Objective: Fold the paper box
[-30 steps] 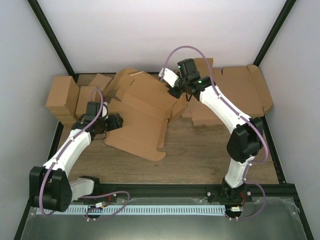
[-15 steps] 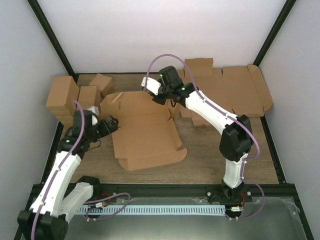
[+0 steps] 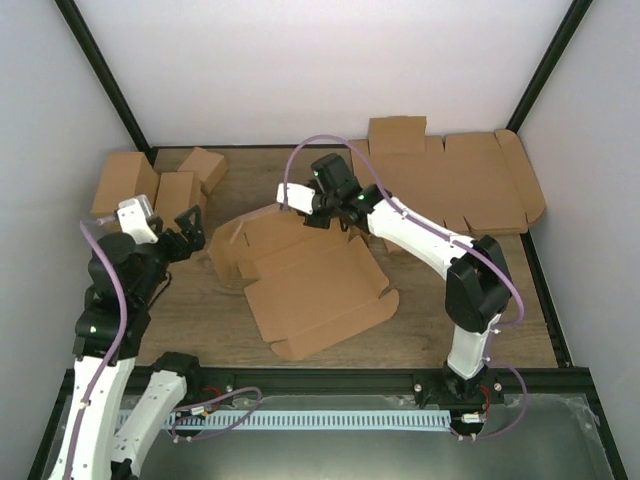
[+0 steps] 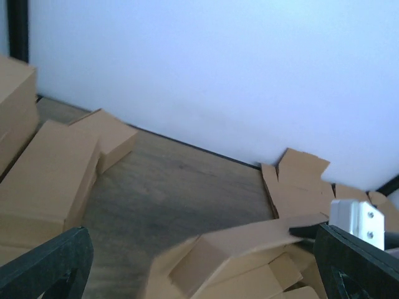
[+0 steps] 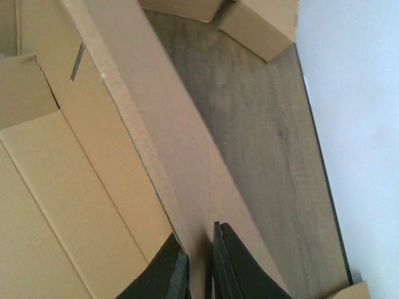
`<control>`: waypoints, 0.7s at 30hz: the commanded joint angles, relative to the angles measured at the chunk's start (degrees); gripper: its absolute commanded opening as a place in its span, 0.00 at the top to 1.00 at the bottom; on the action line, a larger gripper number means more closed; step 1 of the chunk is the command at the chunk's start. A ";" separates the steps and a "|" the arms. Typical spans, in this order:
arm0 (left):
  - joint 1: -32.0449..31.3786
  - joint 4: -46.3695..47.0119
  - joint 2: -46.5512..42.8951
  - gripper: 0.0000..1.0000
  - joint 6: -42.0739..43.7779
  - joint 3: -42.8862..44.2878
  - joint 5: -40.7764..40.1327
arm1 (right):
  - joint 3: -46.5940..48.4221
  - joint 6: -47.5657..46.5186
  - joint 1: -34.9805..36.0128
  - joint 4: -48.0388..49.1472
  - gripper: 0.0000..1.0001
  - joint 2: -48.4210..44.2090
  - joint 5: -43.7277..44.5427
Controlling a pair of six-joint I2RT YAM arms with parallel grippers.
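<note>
My right gripper is clenched on a raised flap of the paper box; my left gripper hangs released, left of the box.

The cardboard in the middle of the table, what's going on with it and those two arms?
The right gripper is pinched on a raised flap at the far edge of the paper box, which lies mostly flat and only partly folded on the table. The left gripper hangs open off to the left, clear of the box, near the small cartons. A wider flat sheet lies at the far right.
</note>
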 commanded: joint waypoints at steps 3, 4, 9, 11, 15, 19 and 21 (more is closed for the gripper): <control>0.02 2.18 9.13 0.00 14.61 7.14 8.31 | -9.27 -3.81 2.34 1.65 0.89 -4.35 -1.42; -0.03 0.38 11.95 0.00 15.91 9.09 10.64 | -11.12 -4.01 2.60 3.29 0.89 -5.15 -1.32; -0.08 -4.52 23.11 0.00 20.12 13.27 20.74 | -18.81 -4.87 3.91 9.77 0.88 -8.72 -0.32; -0.25 -2.96 23.89 0.00 20.93 12.28 24.46 | -19.84 -4.55 3.98 10.44 0.85 -9.16 -0.28; -0.60 2.83 24.89 0.00 19.89 8.87 27.21 | -20.93 -2.64 4.00 12.79 0.82 -9.83 1.40; -0.65 3.22 30.52 0.00 19.97 8.93 27.40 | -21.30 -0.96 4.00 15.33 0.67 -10.79 2.12; -0.66 2.47 34.70 0.00 20.16 10.10 27.38 | -21.13 -0.12 3.98 16.00 0.67 -11.06 2.32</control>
